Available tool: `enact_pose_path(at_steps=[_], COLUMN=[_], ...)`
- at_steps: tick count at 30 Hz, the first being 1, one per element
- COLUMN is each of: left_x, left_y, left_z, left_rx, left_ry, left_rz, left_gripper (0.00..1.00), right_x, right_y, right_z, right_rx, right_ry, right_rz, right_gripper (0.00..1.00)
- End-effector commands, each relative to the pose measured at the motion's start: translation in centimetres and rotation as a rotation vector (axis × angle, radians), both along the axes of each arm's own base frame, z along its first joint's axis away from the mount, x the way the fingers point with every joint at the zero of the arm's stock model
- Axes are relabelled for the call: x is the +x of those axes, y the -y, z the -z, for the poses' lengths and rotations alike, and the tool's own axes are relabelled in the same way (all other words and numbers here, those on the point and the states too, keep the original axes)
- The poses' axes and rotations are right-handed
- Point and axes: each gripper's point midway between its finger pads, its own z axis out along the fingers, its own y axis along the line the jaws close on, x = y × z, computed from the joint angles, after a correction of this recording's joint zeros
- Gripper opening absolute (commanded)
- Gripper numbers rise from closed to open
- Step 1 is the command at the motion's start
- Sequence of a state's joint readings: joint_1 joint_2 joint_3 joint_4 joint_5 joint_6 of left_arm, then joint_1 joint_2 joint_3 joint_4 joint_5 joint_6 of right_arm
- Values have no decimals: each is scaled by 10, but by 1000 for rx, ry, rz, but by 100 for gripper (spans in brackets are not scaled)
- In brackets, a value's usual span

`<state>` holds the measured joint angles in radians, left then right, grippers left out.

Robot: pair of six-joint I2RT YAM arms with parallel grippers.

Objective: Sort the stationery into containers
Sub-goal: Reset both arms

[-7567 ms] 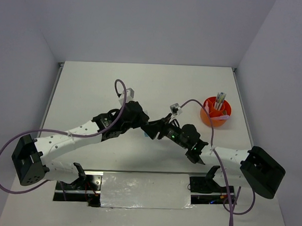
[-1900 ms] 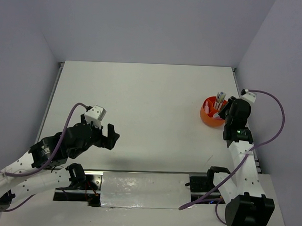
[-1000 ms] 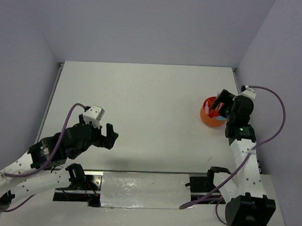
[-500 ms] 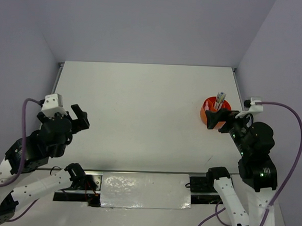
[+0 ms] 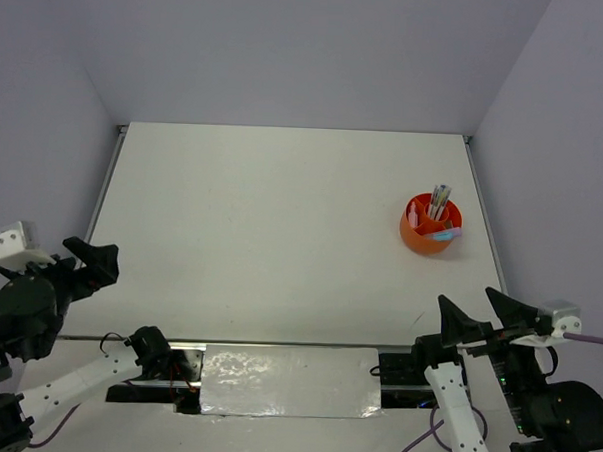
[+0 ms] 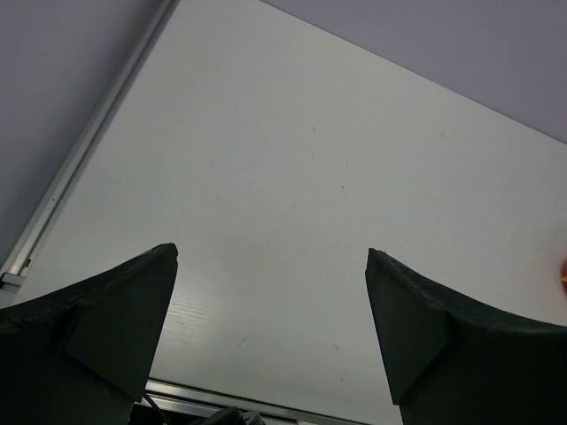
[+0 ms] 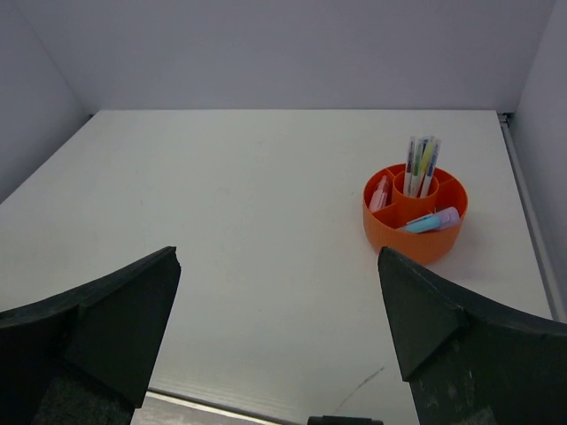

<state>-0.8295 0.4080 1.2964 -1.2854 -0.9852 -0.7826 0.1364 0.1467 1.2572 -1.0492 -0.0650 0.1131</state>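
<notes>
The orange cup (image 5: 430,237) stands at the right of the white table, also in the right wrist view as the cup (image 7: 413,237). Thin pens (image 7: 420,166) stand upright in its middle compartment. A pink marker (image 7: 380,193) sits in a left compartment, and a blue and lilac marker (image 7: 430,221) lies across the front one. My left gripper (image 5: 90,253) hangs open near the table's near left corner with nothing between its fingers; in its own view the left gripper (image 6: 270,257) looks down on bare table. My right gripper (image 5: 467,299) is open and empty over the near right edge, well short of the cup.
A metal rail (image 6: 85,162) runs along the table's left edge. A shiny plate (image 5: 290,381) and the arm mounts lie along the near edge. Grey walls close in the back and both sides.
Both arms have pulled back towards the near edge. The right gripper has moved away from the cup, and the left one has swung to the near left corner. Both opened wider.
</notes>
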Motion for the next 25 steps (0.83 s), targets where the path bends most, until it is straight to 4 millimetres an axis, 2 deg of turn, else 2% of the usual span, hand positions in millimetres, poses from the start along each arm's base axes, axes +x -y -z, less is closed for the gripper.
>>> enact_pose_path(at_steps=[1,3,8,25], left_x=[-15,-19,-23,-13], left_y=[0,-4,-6,7], left_z=[5,12,12,15], left_rx=[-64,-75,-96,-52], left_ry=[9,10,25,-16], left_rz=[74,76,86,98], left_gripper=[99,99,99,99], right_x=[-12,-10,-5,7], right_y=[6,11,15,12], right_z=[16,23,26,35], right_rx=[-5,-3,13,26], right_ry=[-38,-54,-64,-101], right_rz=[11,28,46,49], right_gripper=[100,100,100,100])
